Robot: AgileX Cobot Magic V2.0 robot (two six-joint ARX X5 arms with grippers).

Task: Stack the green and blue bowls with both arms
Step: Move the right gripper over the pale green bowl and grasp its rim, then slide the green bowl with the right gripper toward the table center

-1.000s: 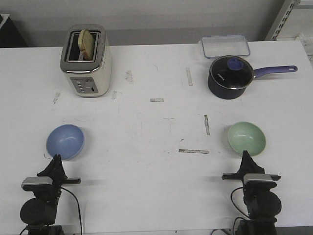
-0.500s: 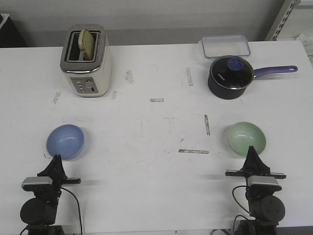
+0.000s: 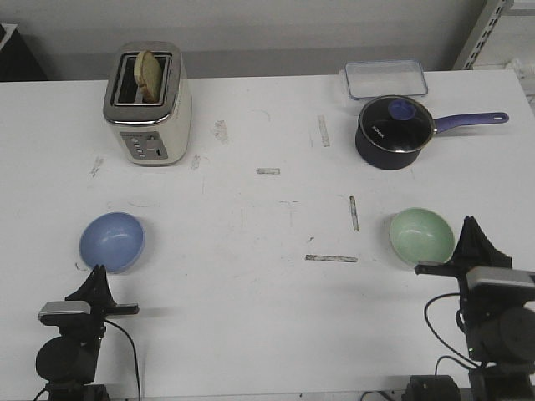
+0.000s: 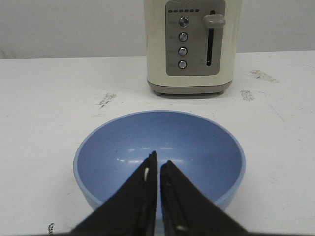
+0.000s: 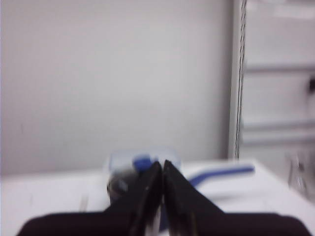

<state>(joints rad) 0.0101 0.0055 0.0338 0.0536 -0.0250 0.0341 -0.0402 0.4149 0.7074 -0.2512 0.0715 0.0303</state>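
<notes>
The light blue bowl (image 3: 111, 241) sits on the white table at the near left; it fills the left wrist view (image 4: 197, 142). My left gripper (image 3: 95, 273) is shut and empty just short of its near rim (image 4: 158, 159). The pale green bowl (image 3: 421, 236) sits at the near right. My right gripper (image 3: 473, 224) is shut and empty, raised just to the right of the green bowl. In the blurred right wrist view the shut gripper (image 5: 162, 165) points toward the far pot; the green bowl is out of that view.
A cream toaster (image 3: 148, 104) with a slice of bread stands at the far left. A dark navy pot (image 3: 394, 131) with a long handle and a clear lidded container (image 3: 383, 79) stand at the far right. The table's right edge is close to my right arm.
My right arm has risen and swung to the right, from in front of the green bowl to beside its right rim. The left arm and both bowls have not moved.
</notes>
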